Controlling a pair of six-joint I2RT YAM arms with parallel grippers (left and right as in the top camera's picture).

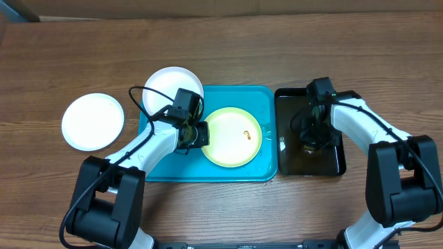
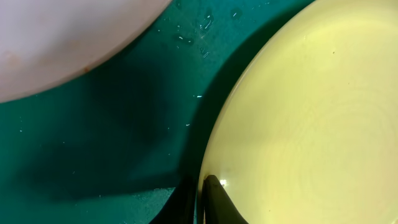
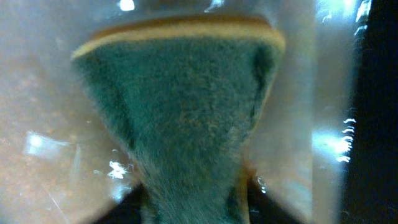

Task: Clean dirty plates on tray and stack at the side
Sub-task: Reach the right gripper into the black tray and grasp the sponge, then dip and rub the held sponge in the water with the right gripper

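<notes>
A pale yellow-green plate (image 1: 228, 142) with an orange-red smear lies on the turquoise tray (image 1: 166, 162). My left gripper (image 1: 199, 133) is shut on its left rim; in the left wrist view the fingers (image 2: 202, 199) pinch the plate's edge (image 2: 311, 124) over the tray floor (image 2: 93, 124). A white plate (image 1: 172, 84) rests on the tray's far left corner and also shows in the left wrist view (image 2: 62, 37). Another white plate (image 1: 93, 122) lies on the table to the left. My right gripper (image 1: 311, 135) is shut on a green-and-yellow sponge (image 3: 180, 106) held down in the black tray.
The narrower black tray (image 1: 332, 162) stands right of the turquoise tray, touching it, and holds brownish liquid (image 3: 43, 93). The wooden table (image 1: 291, 41) stretches behind both trays.
</notes>
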